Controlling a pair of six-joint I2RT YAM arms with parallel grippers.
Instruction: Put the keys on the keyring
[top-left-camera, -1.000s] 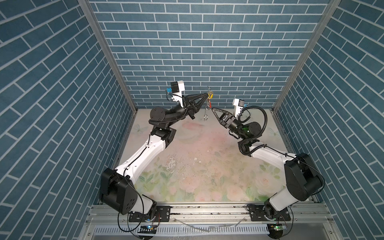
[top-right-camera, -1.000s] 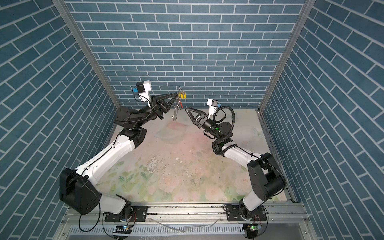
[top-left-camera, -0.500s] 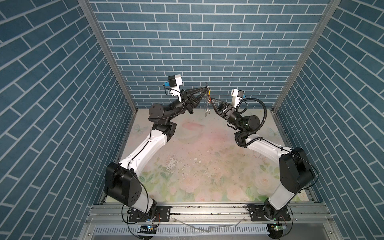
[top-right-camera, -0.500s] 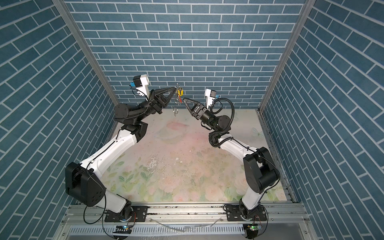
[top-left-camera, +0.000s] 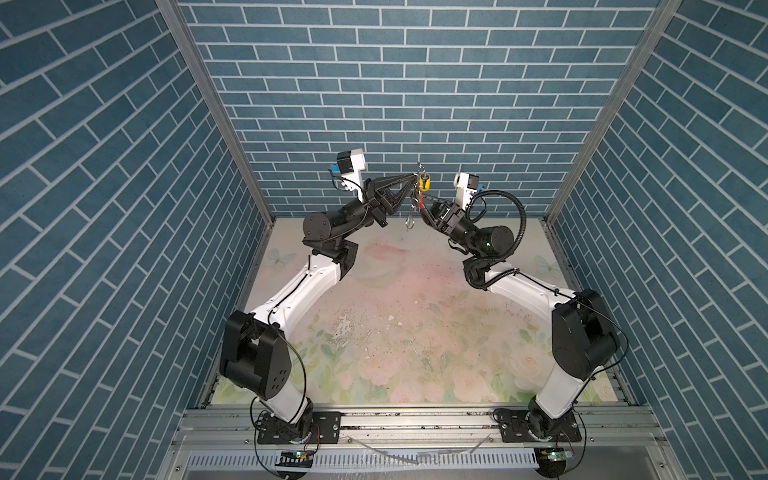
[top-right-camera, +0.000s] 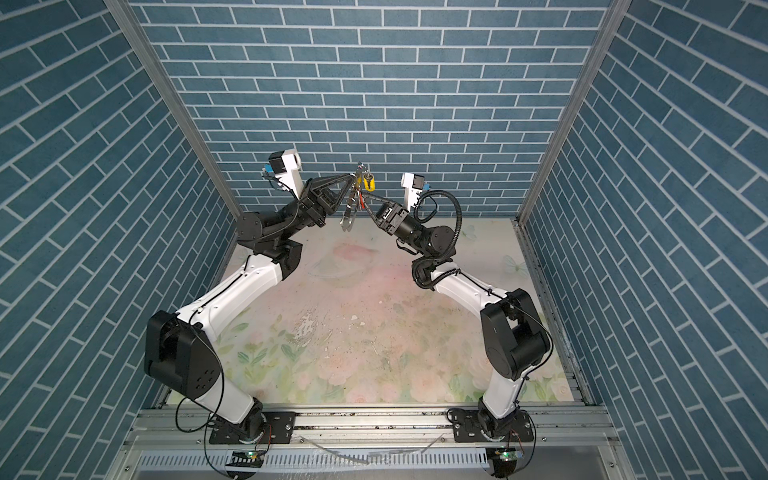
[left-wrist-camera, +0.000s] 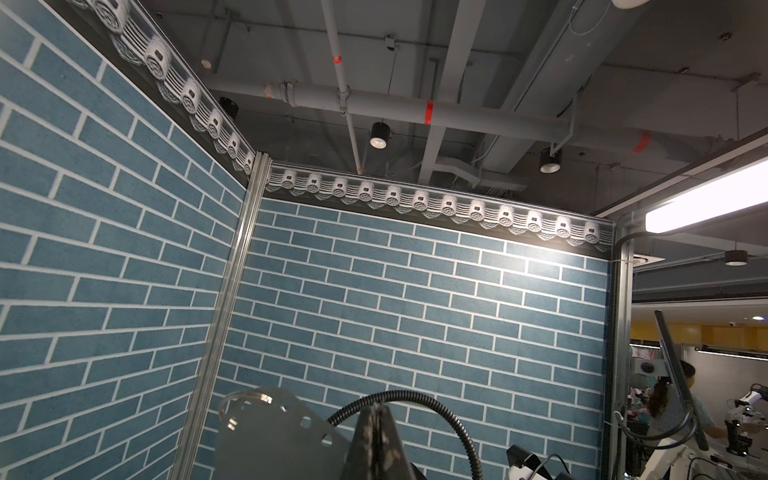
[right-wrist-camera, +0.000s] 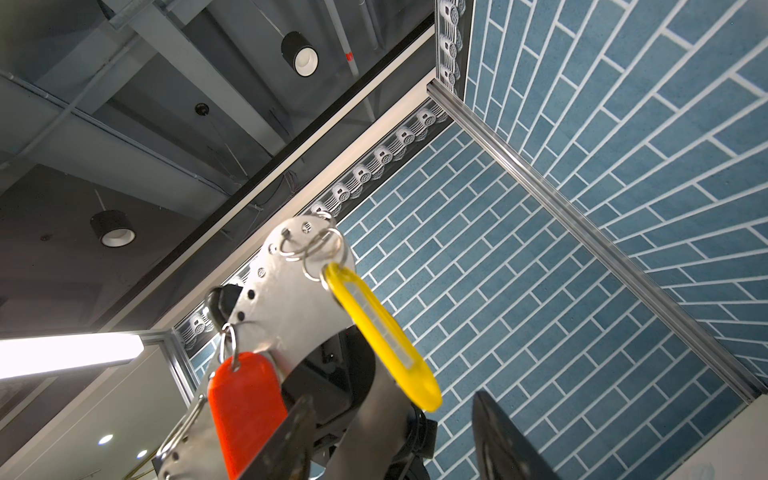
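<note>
The keyring (right-wrist-camera: 291, 299) is a flat grey strap loop with holes and small silver rings, held high near the back wall. My left gripper (top-left-camera: 415, 179) is shut on it, with the fingertips (left-wrist-camera: 376, 415) pressed together beside the strap (left-wrist-camera: 274, 436). A yellow tag (right-wrist-camera: 380, 332) and a red tag (right-wrist-camera: 245, 403) hang from rings on the strap. Both tags show in both top views, yellow (top-right-camera: 370, 182) above red (top-left-camera: 421, 200). The keys' metal blades are not clear. My right gripper (right-wrist-camera: 392, 397) is open, with the strap's lower part between its fingers (right-wrist-camera: 291, 440).
The floral table mat (top-left-camera: 395, 324) lies far below both grippers. The blue brick back wall (top-left-camera: 415, 104) stands close behind the keyring. A corrugated black cable (top-right-camera: 453, 216) loops off my right wrist.
Both grippers have risen toward the back wall with the keyring. The right gripper has opened wider and closed in on the hanging strap.
</note>
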